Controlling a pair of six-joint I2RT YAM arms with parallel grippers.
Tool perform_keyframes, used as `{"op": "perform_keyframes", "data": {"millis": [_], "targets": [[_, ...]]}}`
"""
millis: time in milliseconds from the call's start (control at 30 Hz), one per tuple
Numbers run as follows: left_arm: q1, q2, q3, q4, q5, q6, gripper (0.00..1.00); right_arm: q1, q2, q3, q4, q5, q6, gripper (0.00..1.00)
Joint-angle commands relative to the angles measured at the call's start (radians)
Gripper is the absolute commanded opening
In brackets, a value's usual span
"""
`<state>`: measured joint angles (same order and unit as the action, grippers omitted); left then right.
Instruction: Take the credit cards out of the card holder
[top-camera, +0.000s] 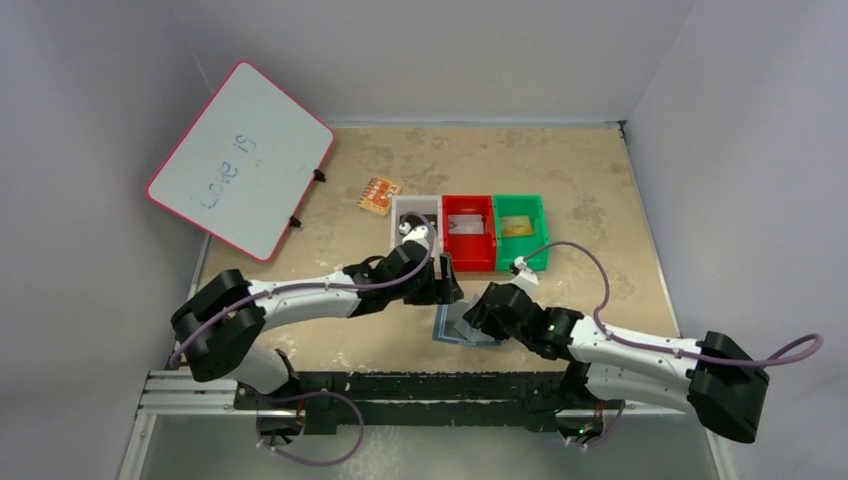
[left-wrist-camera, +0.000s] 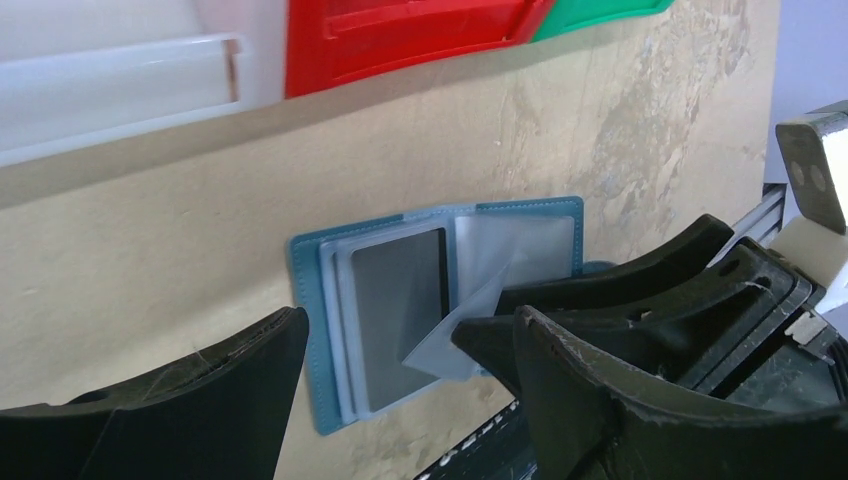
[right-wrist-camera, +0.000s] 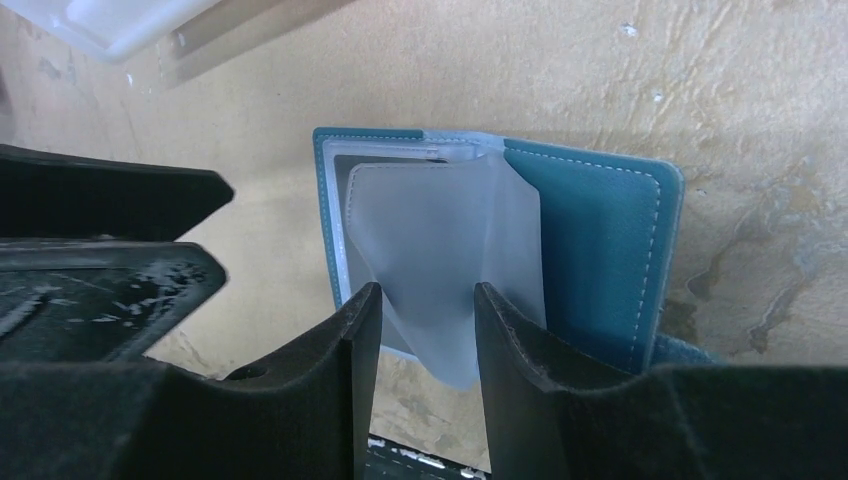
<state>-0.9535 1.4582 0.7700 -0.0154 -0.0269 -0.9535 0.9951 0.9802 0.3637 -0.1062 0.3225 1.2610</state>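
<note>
Before the bins (left-wrist-camera: 400, 45), left end effector (left-wrist-camera: 405, 335) gapes empty over card holder (right-wrist-camera: 600, 240); right end effector (right-wrist-camera: 427, 300) straddles its sleeve (right-wrist-camera: 440, 230), slightly open.

Card holder (right-wrist-camera: 600, 250) on table (top-camera: 560, 170), before 3 bins (top-camera: 470, 266).

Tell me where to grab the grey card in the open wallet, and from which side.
The grey card lies flat inside the wallet, so only an edge is pinchable. Probably take the short edge nearest the bins, left claw from above: the right claw straddles a lifted sleeve over the other end. Pocket opening unclear.
</note>
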Motion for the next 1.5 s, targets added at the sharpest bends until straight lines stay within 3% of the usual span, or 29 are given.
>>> {"op": "perform_keyframes", "data": {"millis": [0, 400, 767, 1000, 1467], "targets": [[-0.034, 0.068, 0.064, 0.145, -0.006, -0.05, 0.75, -0.006, -0.035, -0.015, -0.007, 0.018, 0.055, 0.42], [-0.071, 0.204, 0.093, 0.335, 0.094, -0.125, 0.73, -0.007, -0.056, -0.029, -0.041, 0.028, 0.068, 0.43], [-0.079, 0.296, 0.088, 0.476, 0.204, -0.22, 0.56, -0.007, -0.12, -0.014, -0.118, 0.027, 0.072, 0.49], [-0.091, 0.322, 0.12, 0.463, 0.235, -0.23, 0.47, -0.006, -0.18, 0.006, -0.187, 0.032, 0.073, 0.54], [-0.127, 0.338, 0.141, 0.421, 0.237, -0.231, 0.43, -0.007, -0.334, 0.072, -0.327, 0.057, 0.051, 0.58]]}}
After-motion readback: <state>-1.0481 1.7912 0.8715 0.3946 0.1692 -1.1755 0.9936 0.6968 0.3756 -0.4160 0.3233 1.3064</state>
